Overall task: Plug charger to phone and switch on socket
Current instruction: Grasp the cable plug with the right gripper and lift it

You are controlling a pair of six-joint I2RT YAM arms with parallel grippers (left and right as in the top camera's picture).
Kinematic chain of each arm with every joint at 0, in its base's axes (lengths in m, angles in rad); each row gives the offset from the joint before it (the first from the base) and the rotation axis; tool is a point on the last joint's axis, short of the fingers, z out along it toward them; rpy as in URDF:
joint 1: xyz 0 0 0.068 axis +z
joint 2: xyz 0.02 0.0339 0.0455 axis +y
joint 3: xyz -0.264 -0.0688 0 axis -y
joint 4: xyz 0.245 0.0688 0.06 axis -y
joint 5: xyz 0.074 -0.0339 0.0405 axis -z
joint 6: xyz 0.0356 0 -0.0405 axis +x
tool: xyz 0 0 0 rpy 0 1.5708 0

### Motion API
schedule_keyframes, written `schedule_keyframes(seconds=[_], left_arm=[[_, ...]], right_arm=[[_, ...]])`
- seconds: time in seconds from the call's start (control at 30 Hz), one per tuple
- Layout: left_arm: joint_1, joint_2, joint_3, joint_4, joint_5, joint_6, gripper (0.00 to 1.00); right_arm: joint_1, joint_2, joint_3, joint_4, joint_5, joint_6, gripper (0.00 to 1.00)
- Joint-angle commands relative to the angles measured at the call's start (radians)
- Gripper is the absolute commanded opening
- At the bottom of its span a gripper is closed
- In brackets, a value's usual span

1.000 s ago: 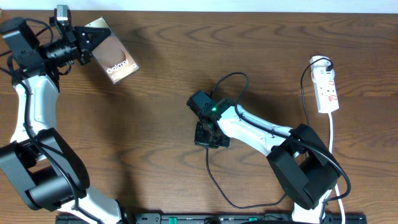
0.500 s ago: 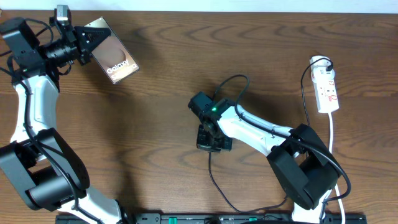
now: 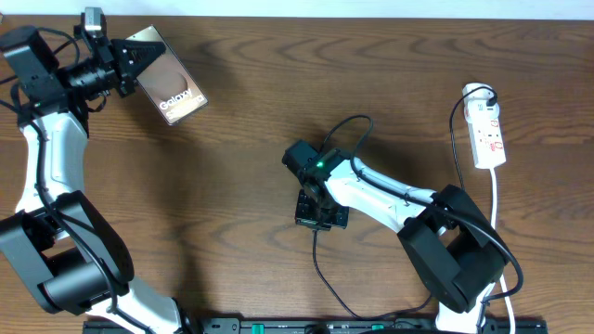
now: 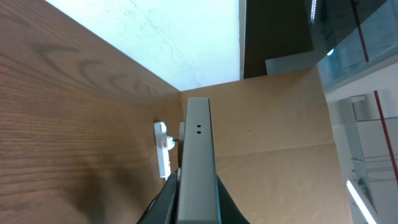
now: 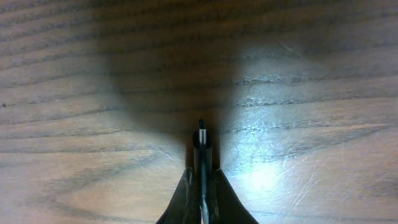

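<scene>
phone [image 3: 170, 88] far left, charger [image 5: 201, 140] centre, socket [image 3: 489, 137] far right

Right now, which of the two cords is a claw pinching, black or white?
The thin black charger, its plug tip pinched in the right gripper. The thicker white lead runs from the socket with no gripper on it.

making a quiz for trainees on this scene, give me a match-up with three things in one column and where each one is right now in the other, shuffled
Column A
1. phone
2. charger
3. socket

Column B
a. lying near the right edge of the table, no end effector on it
b. plug tip pinched in the right end effector, around mid-table
c. gripped by the left end effector, near the far left corner

Pairs: 1-c, 2-b, 3-a
</scene>
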Motion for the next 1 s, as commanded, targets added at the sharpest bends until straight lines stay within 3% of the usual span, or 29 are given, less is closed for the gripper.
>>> schedule_keyframes(seconds=[0.0, 0.3, 0.43, 0.6, 0.63, 0.7, 0.77, 0.97], left_arm=[[0.0, -0.001, 0.008, 0.005, 0.021, 0.01, 0.08], [0.0, -0.001, 0.008, 0.004, 0.021, 0.01, 0.07], [0.0, -0.001, 0.008, 0.005, 0.02, 0.01, 0.07], [0.0, -0.001, 0.008, 0.005, 0.034, 0.011, 0.07], [0.0, -0.001, 0.008, 0.005, 0.053, 0.021, 0.08], [0.0, -0.001, 0.008, 0.005, 0.071, 0.021, 0.07], [0.0, -0.001, 0.008, 0.005, 0.085, 0.021, 0.07], [-0.011, -0.001, 0.008, 0.005, 0.085, 0.022, 0.07]], right_arm=[[0.01, 0.025, -0.018, 0.003, 0.001, 0.023, 0.01], [0.007, 0.025, -0.018, 0.021, 0.001, 0.015, 0.01], [-0.013, 0.025, -0.016, 0.132, -0.122, -0.087, 0.01], [-0.06, 0.025, -0.016, 0.471, -0.525, -0.24, 0.01], [-0.078, 0.025, -0.016, 0.603, -0.68, -0.261, 0.01], [-0.093, 0.025, -0.016, 0.735, -0.81, -0.26, 0.01], [-0.103, 0.025, -0.016, 0.991, -1.005, -0.259, 0.01], [-0.103, 0.025, -0.016, 1.304, -1.216, -0.259, 0.01]])
